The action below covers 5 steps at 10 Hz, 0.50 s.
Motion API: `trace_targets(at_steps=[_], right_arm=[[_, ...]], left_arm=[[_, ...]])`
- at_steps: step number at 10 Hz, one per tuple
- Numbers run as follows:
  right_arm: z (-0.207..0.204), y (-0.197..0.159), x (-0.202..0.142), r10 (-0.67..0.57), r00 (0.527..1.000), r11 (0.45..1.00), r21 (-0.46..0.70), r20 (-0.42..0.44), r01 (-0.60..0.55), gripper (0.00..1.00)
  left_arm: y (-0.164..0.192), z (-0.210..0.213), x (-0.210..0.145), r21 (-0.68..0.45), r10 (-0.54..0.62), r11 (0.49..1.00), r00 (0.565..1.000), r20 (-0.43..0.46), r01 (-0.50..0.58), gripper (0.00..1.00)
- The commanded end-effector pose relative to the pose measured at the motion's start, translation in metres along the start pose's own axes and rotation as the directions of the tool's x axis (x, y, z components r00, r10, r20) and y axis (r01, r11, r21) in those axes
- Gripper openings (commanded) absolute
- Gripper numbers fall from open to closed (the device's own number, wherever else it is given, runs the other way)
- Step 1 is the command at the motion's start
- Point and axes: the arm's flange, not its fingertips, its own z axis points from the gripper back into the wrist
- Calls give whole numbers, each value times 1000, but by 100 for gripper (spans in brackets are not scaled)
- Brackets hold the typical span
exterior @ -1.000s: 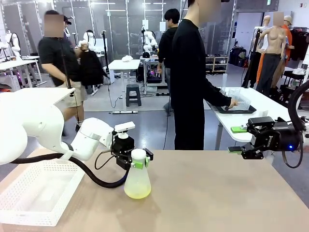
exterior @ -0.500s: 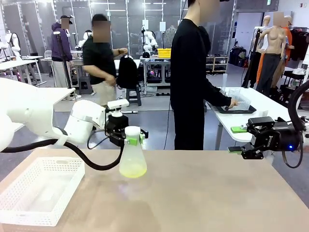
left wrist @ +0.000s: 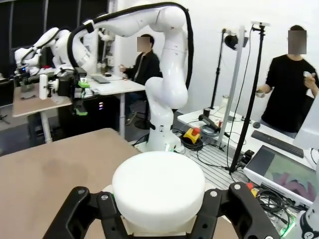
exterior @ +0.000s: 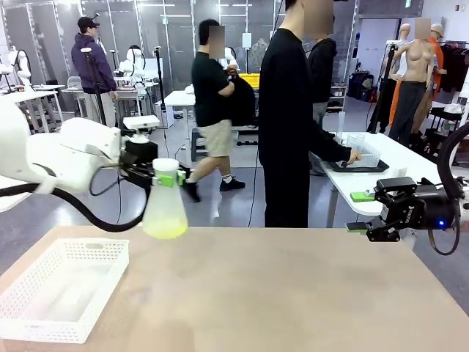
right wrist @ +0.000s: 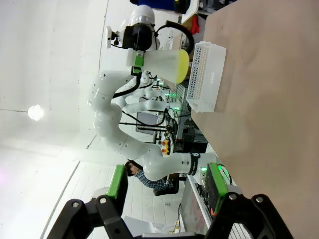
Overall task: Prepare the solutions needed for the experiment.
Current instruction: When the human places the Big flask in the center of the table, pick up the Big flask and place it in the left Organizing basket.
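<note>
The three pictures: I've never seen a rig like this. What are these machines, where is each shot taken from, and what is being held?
Two white robot arms work at a tan table. The front view looks across the table from the robot's side. The other two come from cameras on each wrist, looking along that arm's two black fingers. The left pincer grips a flask by its neck, under a white cap, and holds it in the air above the table's far edge. A shallow layer of yellow-green solution sits in its bottom. The right pincer is open and holds nothing, off the table's right end. A white basket stands on the table's left. A person in black stands behind, busy at another table.
</note>
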Motion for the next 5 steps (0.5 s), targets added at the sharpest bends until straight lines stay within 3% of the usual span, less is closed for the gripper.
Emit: trace_targets(at_steps=[1,3,5], right_arm=[[-1,1,1,4,1000,1000,4,-1,-4,80],[-1,1,1,4,1000,1000,4,-1,-4,80],[-1,1,1,4,1000,1000,4,-1,-4,80]], left_arm=[[-48,17,-4,132,-43,991,999,30,39,4],[-85,50,-22,239,-92,968,995,28,82,4],[-119,75,-45,314,-137,939,990,-30,140,4]])
